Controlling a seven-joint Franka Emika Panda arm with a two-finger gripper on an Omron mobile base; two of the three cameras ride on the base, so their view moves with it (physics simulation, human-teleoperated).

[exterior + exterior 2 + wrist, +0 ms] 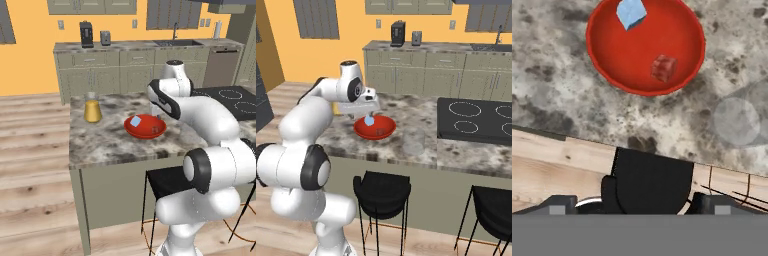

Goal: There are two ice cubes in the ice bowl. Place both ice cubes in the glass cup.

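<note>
The red bowl (607, 55) sits on the marble counter (100, 142), toward its near edge. One pale-blue cube (631, 12) lies against the bowl's far-left wall; the second cube (663, 68) sits lower and right of centre and looks red, the bowl showing through it. The glass cup (414, 141) stands upright on the counter just right of the bowl, apart from it. A yellow vessel (92, 110) stands well to the left.

The gripper (370, 118) hovers above the bowl's near rim. Its fingertips show far apart, so it is spread open; it seems to carry nothing, since both cubes lie in the bowl.

The step in hand is probably the first pick. To do it well, the arm should centre over one cube, turn the fingers square to its flat faces, and descend straight with them spread wide. The blue cube near the wall leaves little room for a finger, so the central cube may be the easier start.
</note>
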